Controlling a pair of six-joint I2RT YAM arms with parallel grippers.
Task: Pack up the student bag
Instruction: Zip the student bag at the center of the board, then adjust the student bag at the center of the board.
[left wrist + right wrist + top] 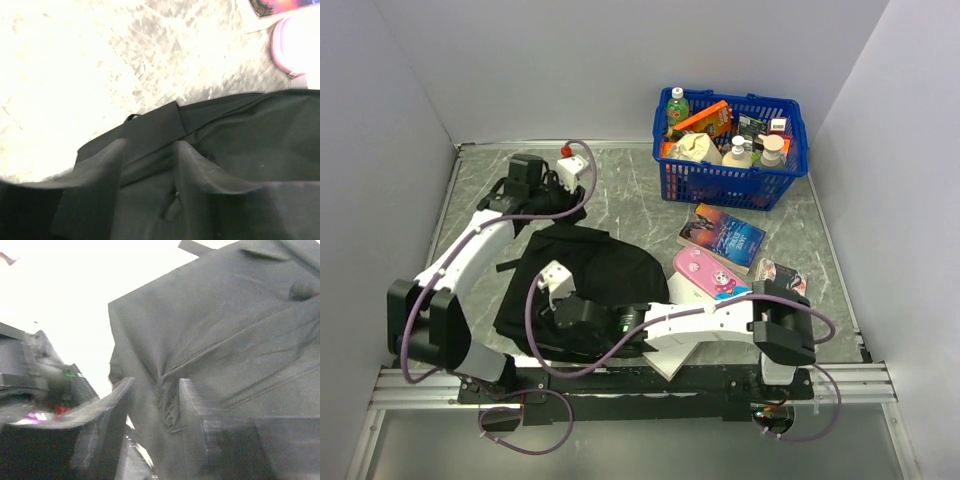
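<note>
The student bag (610, 270) is lying toward the worktop's (640, 200) near left corner, with the left pincer (150, 145) gaping over its far edge and the right pincer (157, 382) gaping over its near side.

We see the student bag (588, 262), a large soft black fabric backpack, lying slumped and creased on the grey marbled surface (640, 205) at the near left (whether its zip is open, we cannot tell).
</note>
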